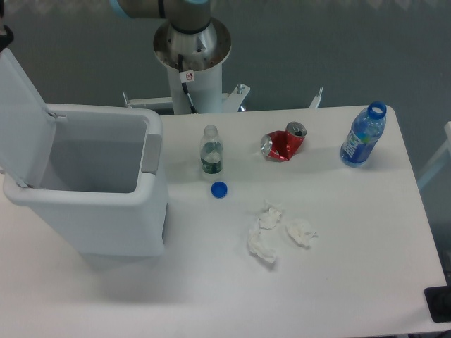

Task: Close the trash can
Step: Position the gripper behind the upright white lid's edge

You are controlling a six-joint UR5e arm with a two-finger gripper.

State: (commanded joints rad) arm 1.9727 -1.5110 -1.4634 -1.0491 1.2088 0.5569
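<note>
1. The end effector [3, 32] shows only as a dark sliver at the upper left edge of the frame, just above the raised lid; whether its jaws are open or closed I cannot tell. Sitting behind the lid's top edge, it looks placed to push the panel forward and down.

2. The lid [22, 116] is a flat, smooth white plastic panel, standing nearly upright on hinges along the far-left rim, leaning slightly outward.

3. The trash can [106, 218] fills the left part of the frame on the worktop [352, 282]: a large white rectangular bin with rounded corners, its mouth fully open and nothing visible inside. A grey latch panel [150, 153] sits on the rim opposite the hinge, where the lid's free edge should land. The closing is, by my judgement, not yet begun.

4. To the right of the bin stand a small clear bottle [211, 151] without its cap and, just below it, a loose blue cap [219, 189].

5. Further right lie a crushed red soda can [282, 143], glossy and dented, and crumpled white tissues [278, 234], soft and irregular.

6. A blue capped plastic bottle [363, 135] stands at the far right, well clear of the lid's swing.
</note>
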